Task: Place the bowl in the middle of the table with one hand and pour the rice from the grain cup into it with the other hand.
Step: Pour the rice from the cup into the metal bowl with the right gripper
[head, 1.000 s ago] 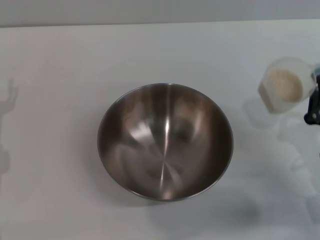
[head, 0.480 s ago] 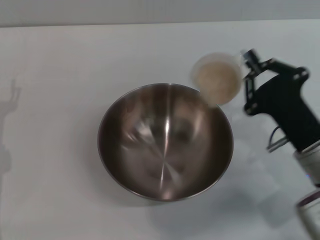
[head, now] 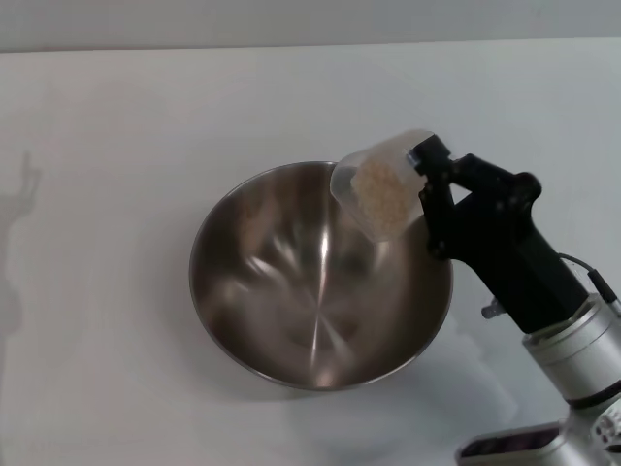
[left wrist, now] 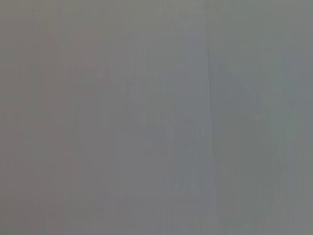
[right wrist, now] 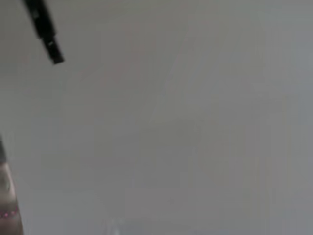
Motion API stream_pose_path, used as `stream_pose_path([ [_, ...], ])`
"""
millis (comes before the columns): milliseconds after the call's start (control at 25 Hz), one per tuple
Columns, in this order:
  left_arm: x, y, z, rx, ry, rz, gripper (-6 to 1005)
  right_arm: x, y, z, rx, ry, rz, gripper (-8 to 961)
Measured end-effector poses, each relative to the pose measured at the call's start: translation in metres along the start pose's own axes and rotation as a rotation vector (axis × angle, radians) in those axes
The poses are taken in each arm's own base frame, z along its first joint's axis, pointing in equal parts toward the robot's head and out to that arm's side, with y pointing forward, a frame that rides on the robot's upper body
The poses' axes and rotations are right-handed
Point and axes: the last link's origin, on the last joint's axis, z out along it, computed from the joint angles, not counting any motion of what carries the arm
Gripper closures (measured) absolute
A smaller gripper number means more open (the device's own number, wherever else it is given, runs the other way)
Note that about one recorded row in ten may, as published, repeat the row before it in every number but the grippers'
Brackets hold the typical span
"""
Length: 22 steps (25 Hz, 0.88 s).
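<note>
The stainless-steel bowl (head: 320,275) sits near the middle of the white table (head: 116,116), upright, its brushed inside open to the head camera. No grains can be made out on the bowl's bottom, though the reflections there are smeared and a few could be lost among them.

The right gripper (head: 424,184) comes in from the robot's right, its black body and silver wrist running down toward the lower right corner of the head view. It is clamped on the grain cup (head: 383,184), holding it by the side away from the bowl. The clear cup is tipped over, its mouth turned toward the bowl's centre and downward, and it hangs above the bowl's far right rim, partly over the inside. The rice (head: 379,195) lies as a pale beige heap inside the cup, piled against the lower wall near the mouth; it appears to be still within the cup, with no stream visible below the lip.

The left arm does not appear in the head view. Its wrist camera shows only a plain grey surface. The right wrist camera shows a pale surface, a thin dark bar near one corner and a sliver of metal at one edge, too little to identify.
</note>
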Motion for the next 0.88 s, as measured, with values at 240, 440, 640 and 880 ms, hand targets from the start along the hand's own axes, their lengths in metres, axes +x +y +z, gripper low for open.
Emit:
stream_pose_path([
  [240,0.000,0.000,0.001,-0.002,0.001,0.000,170,-0.009,0.008,0.002,-0.042,-0.047,-0.238,943],
  [440,0.000,0.000,0.001,-0.001,0.001,0.000,170,-0.013,0.019,0.005,-0.105,-0.069,-0.454,943],
  [640,0.000,0.000,0.001,-0.001,0.000,0.001,170,-0.021,0.023,0.008,-0.119,-0.095,-0.570,943],
  [880,0.000,0.000,0.001,-0.002,0.000,0.001,170,-0.030,0.024,0.008,-0.113,-0.129,-0.659,943],
])
